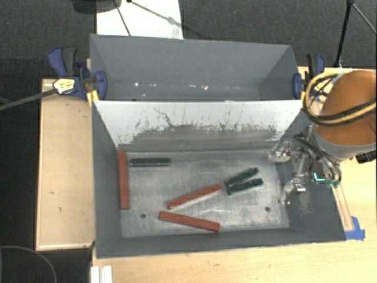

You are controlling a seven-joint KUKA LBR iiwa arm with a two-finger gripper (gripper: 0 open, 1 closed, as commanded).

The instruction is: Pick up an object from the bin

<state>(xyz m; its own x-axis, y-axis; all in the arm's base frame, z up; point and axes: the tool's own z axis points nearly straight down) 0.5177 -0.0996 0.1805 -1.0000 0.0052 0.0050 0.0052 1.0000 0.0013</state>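
Note:
My gripper (283,175) hangs at the right end of the bin, by its right wall, open with nothing between its fingers. Nearest to it, just to its left, lie two dark green sticks (242,180) side by side, slanting up to the right. Left of them a red stick (194,197) lies at a slant on the bin floor. A second red stick (189,221) lies near the front wall.
A third red stick (123,180) lies along the left wall, and a lone dark green stick (150,163) lies near the back left. The arm with its orange cover and cables stands over the bin's right rim.

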